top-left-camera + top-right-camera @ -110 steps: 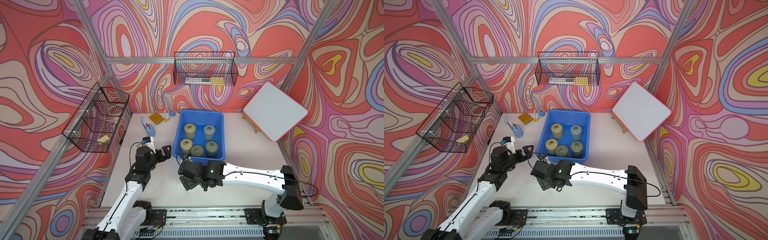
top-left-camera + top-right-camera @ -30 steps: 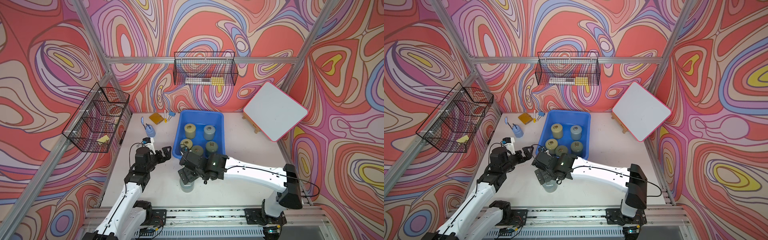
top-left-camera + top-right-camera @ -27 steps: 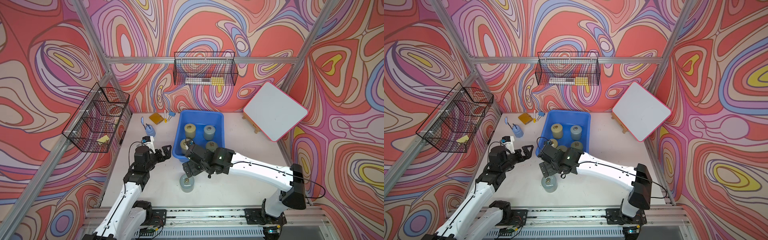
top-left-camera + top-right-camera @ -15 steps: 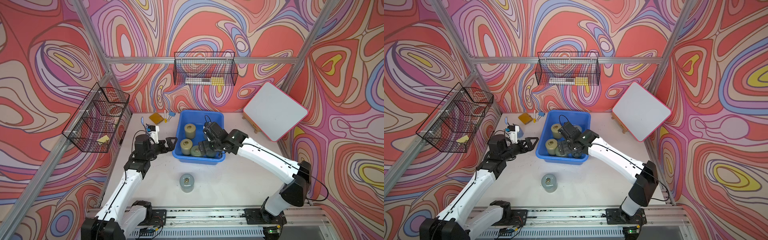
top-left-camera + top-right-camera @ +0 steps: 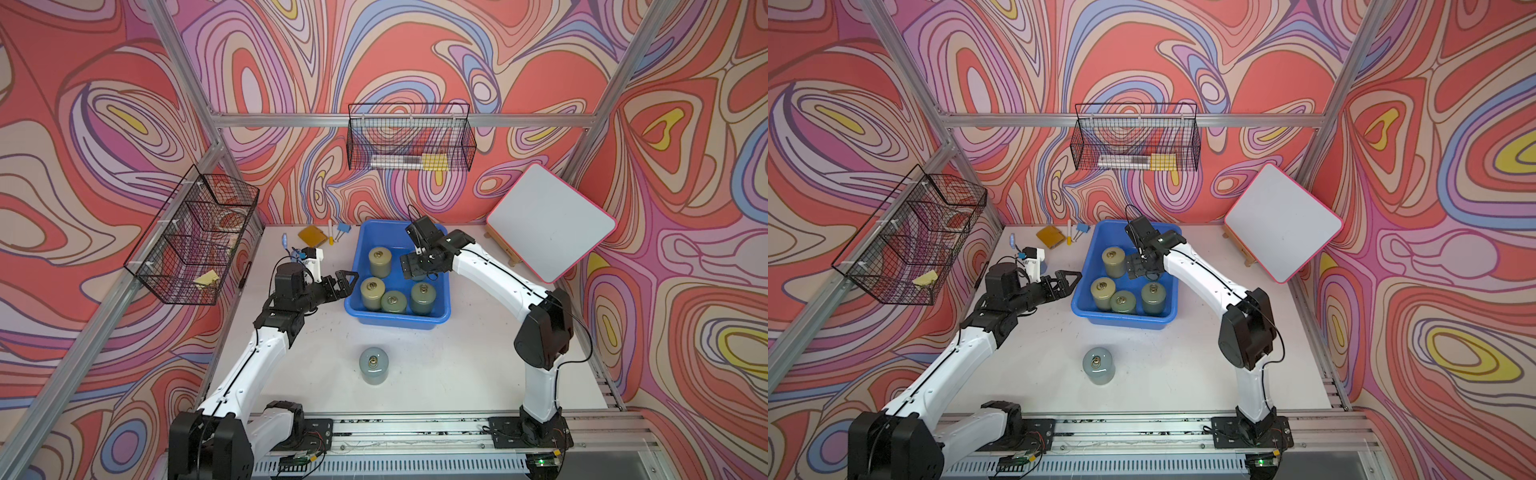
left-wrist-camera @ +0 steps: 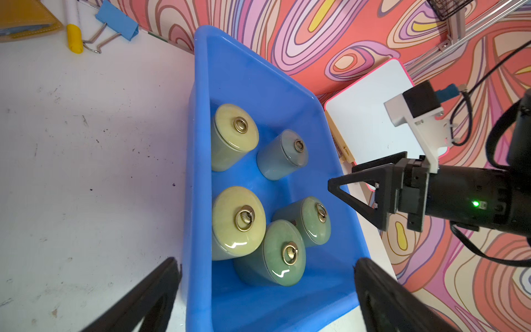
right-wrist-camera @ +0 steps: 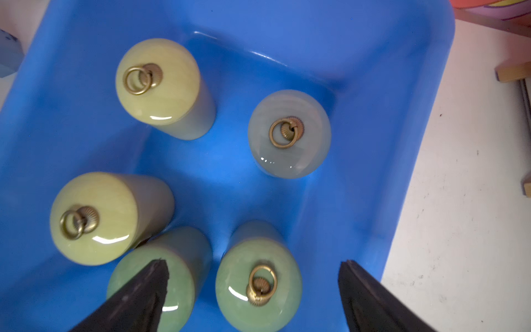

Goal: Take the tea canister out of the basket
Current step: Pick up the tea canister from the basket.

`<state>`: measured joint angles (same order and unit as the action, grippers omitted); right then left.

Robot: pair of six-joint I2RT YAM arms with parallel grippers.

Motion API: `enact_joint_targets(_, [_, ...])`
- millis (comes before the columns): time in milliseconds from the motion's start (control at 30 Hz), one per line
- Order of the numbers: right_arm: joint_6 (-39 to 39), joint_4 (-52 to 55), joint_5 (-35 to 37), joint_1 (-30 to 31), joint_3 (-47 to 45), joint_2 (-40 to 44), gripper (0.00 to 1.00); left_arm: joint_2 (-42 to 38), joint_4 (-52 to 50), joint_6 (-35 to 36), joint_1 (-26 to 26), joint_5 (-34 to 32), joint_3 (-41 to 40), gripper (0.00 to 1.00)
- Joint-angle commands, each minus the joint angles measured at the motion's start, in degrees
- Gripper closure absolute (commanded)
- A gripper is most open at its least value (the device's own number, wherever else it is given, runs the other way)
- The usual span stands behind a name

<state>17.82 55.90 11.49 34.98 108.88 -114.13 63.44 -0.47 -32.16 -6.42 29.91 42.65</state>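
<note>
hovering spread and empty over the basket (image 5: 397, 318), right gripper (image 5: 419, 270) hides a pale canister (image 7: 288, 133) from both top views; left gripper (image 5: 348, 281) spread too.

1. Both top views look steeply down from high at the front, taking in the whole white surface (image 5: 457, 365); they overlap almost wholly.
2. The left wrist view looks closely across the bright blue rectangular plastic tub (image 6: 198, 115) from beside it.
3. The right wrist view looks down into that tub (image 7: 373, 86) from just above, sharing its inside with the left wrist view.
</note>
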Motion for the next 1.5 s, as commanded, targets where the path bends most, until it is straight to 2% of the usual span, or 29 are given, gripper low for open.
enact_joint_targets(0, [-0.7,1.0,0.3,-1.3,3.1,-2.4,0.05,-0.5,-0.4,0.7,-0.2,-3.2,-1.2,0.01])
enact_joint_targets(367, [0.3,0.0,-0.6,-4.6,9.0,-11.0,0.04,-5.3,0.4,1.4,-0.1,-8.6,-4.8,0.01])
enact_joint_targets(800, [2.2,0.5,-0.6,-5.6,15.5,-17.8,0.04,-5.2,0.5,1.3,-0.2,-8.7,-5.2,0.01])
enact_joint_targets(1167, [9.9,-0.8,0.6,-5.7,16.3,-19.8,0.03,-6.4,0.3,1.3,-0.1,-9.6,-5.7,0.01])
enact_joint_targets(1467, [12.6,-1.6,1.1,-6.0,17.9,-22.2,0.03,-6.5,0.3,1.3,-0.2,-9.4,-5.6,0.01])
